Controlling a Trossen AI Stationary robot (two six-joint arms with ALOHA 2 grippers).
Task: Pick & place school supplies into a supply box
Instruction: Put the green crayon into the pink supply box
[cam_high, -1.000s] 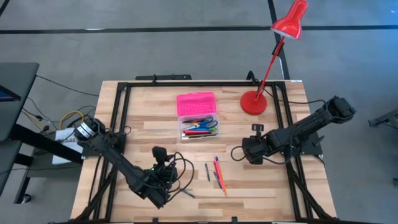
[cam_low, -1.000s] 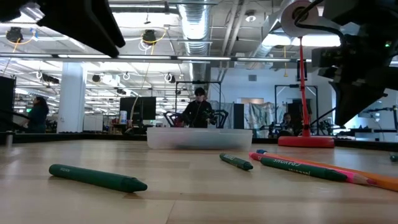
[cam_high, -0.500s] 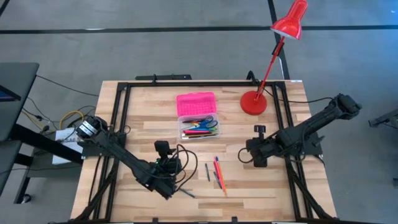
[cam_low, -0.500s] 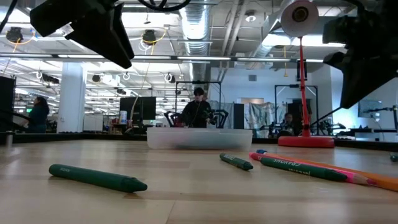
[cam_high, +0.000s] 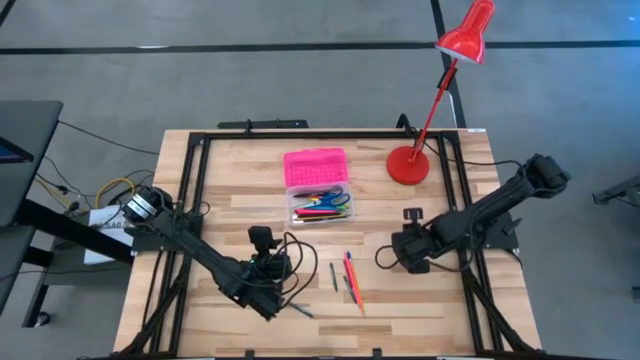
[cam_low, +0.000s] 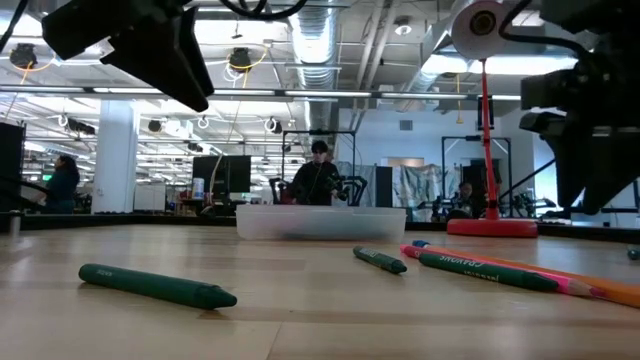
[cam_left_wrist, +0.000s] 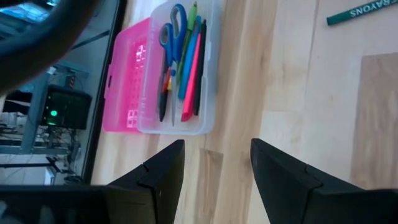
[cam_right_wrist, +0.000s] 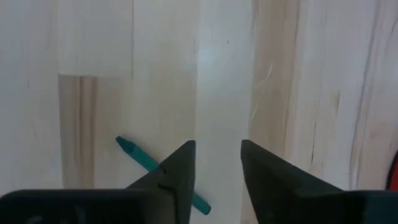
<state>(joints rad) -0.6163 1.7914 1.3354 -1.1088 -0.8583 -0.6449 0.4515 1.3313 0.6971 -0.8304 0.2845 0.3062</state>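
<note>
The clear plastic supply box (cam_high: 320, 206), its bright pink textured lid (cam_high: 315, 165) laid just beyond it, is seen mid-table, part-filled with pens and blue-handled scissors (cam_left_wrist: 176, 25). About four loose markers (cam_high: 347, 278) are left nearer — one green crayon (cam_low: 155, 285) lies apart. The left gripper (cam_high: 272, 283) and right gripper (cam_high: 392, 257) are both held spread, empty. A thin, round marker could be rolled away by a misaligned pinch.

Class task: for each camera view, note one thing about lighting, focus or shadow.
High view: even light, only faint shadows on the table. Low view: bright ceiling lights behind; the arms overhead are dark silhouettes, and the near green crayon looks soft. Left wrist view: the supply box is clear, a dark blur crosses one corner. Right wrist view: pale, washed-out wood.
</note>
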